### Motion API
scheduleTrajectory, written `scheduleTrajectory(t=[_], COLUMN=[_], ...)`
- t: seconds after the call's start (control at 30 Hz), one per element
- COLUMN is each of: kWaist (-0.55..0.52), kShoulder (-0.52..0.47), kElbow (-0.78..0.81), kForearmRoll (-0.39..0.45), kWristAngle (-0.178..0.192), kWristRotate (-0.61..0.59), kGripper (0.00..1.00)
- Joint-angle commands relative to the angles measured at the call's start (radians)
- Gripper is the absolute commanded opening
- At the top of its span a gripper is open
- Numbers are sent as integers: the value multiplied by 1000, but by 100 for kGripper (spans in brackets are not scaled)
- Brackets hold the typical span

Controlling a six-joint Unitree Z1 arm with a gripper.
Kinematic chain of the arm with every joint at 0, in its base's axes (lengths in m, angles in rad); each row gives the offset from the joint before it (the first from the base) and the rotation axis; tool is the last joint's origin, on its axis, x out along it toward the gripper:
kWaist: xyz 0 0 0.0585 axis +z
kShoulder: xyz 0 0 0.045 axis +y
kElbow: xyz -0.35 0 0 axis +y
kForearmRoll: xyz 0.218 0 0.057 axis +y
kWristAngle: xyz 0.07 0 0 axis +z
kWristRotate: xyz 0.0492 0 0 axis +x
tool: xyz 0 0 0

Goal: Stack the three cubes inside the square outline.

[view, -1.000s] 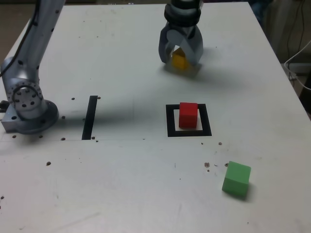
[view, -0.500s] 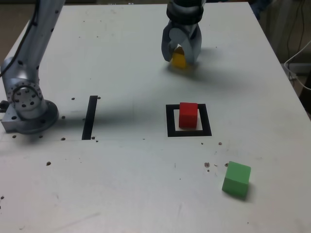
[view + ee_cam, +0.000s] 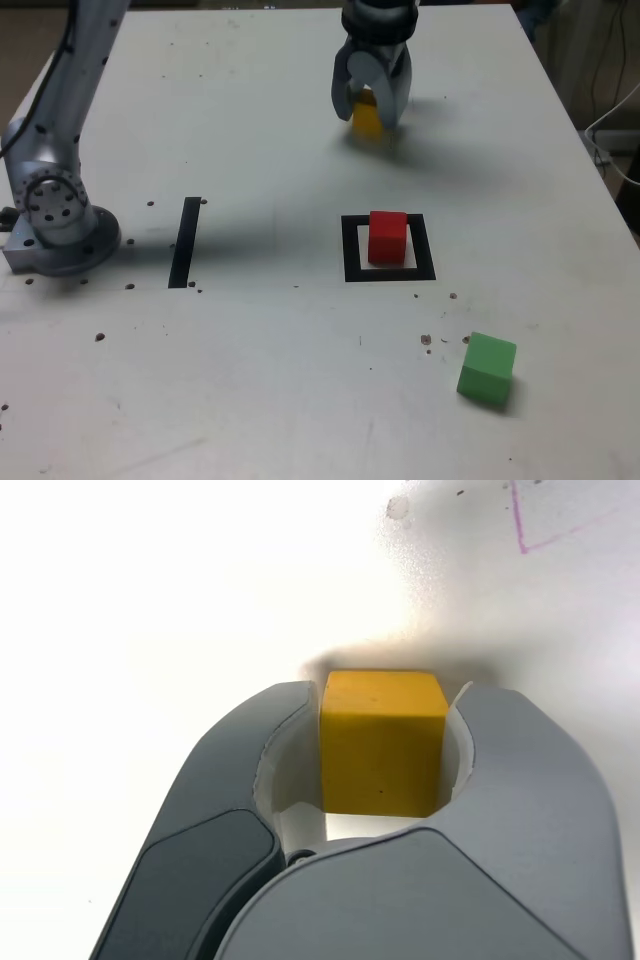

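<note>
At the far middle of the table my gripper is shut on the yellow cube. The wrist view shows both grey fingers pressed against the sides of the yellow cube, which is just being lifted off the table. A red cube stands inside the black square outline near the table's centre. A green cube lies alone near the front, toward the exterior view's right.
A straight black strip is marked on the table left of the outline in the exterior view. The arm's grey base sits at the left edge. Small dark specks dot the white table.
The jaws have closed in from wide apart onto the yellow cube's sides. The cube and the arm have stayed in about the same place.
</note>
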Motion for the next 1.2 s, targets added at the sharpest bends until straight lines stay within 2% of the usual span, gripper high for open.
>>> scheduleTrajectory(t=[0.0, 0.13, 0.27, 0.4, 0.6, 0.7, 0.83, 1.0, 1.17], kWaist=[-10, -40, -91, -159, -282, -364, -457, -527, -539], kShoulder=[-27, -87, -150, -211, -281, -302, -301, -278, -242], kElbow=[-2, 4, 20, 49, 105, 119, 118, 124, 131], kForearmRoll=[9, 49, 104, 162, 215, 215, 202, 177, 147], kWristAngle=[6, 15, 3, -26, -87, -97, -96, -101, -109], kWristRotate=[-11, -57, -130, -253, -519, -656, -766, -837, -870], kGripper=[24, 24, 24, 24, 24, 24, 24, 24, 23])
